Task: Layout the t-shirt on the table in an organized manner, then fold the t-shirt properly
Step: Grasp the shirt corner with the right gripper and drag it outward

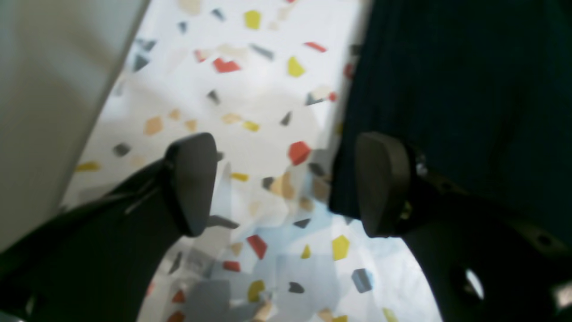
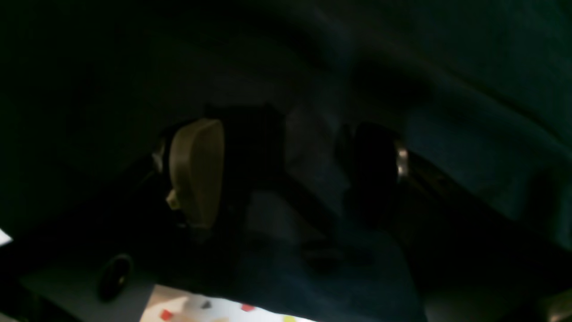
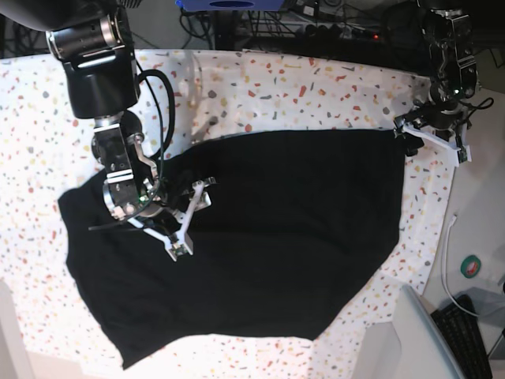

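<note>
Black t-shirt (image 3: 260, 237) spread flat across the flecked table (image 3: 300, 87), left gripper (image 1: 286, 188) spread over bare tabletop at the shirt's edge, right gripper (image 2: 286, 174) spread above dark fabric, nothing pinched.

We see right gripper (image 2: 286, 172) with jaws spread apart over dark t-shirt (image 2: 469, 89) | cloth fills the gap between its fingers (image 2: 196, 172) | flecked table (image 2: 223, 311) strip below the gripper
</note>
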Motion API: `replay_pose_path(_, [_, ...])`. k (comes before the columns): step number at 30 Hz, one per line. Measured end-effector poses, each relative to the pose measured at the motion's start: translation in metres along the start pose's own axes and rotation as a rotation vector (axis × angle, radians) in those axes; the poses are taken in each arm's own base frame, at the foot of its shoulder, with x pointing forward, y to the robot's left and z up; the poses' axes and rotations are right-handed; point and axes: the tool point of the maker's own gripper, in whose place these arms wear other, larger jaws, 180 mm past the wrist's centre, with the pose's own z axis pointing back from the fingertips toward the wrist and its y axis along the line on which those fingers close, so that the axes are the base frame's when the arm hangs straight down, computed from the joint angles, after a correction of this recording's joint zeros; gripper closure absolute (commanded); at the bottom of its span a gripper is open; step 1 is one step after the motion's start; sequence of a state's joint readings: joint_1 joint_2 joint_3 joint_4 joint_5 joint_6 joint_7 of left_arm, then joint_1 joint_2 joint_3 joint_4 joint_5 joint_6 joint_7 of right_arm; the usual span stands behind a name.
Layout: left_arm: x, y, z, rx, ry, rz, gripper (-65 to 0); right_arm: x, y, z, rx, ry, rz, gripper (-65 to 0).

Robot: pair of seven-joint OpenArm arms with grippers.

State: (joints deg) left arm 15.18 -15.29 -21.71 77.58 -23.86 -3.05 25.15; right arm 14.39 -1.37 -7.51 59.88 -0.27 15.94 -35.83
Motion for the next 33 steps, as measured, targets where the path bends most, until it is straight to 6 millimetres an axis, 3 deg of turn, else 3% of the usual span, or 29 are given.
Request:
replay_pose_path(2, [0.000,0.000,0.000,0.000,0.000,-0.002,-45.7,-0.001,-0.002,0.000,-0.004,0.002,0.000,-33.2])
replay_pose_path(5, [0.001,0.001,0.000,0.001,-0.002,-0.002,-45.7,-0.004,0.000,0.001,-0.002,0.001,-0.008,-4.8])
replay_pose_path(6, [0.001,0.001,0.000,0.001,-0.002,-0.002,-45.7,-0.007,0.002,0.003,-0.001,-0.001,-0.007,0.0])
replay_pose_path(14, [0.002,0.002,0.000,0.003,-0.002,-0.004,-45.7,0.004,0.015,0.054,-0.032,-0.133,0.018,0.0])
replay_pose_path(19, [0.017,-0.004,0.005,-0.012,-0.037,-0.019,-45.7,0.000,0.016,0.087,-0.057,-0.165,0.038,0.0])
replay_pose_path(26, [0.034,-0.013,0.018,-0.037,-0.091,-0.052,-45.7,-0.031,0.020,0.108,-0.070,-0.103,0.056,0.0])
replay_pose_path(31, [0.021,-0.010,0.024,-0.031,-0.069,-0.056,-46.2,-0.078,0.025,0.111,-0.066,-0.002,0.063,0.0])
replay_pose_path(33, [0.006,-0.009,0.027,-0.039,-0.039,-0.055,-46.2,-0.085,0.029,0.111,-0.054,0.014,0.054,0.0])
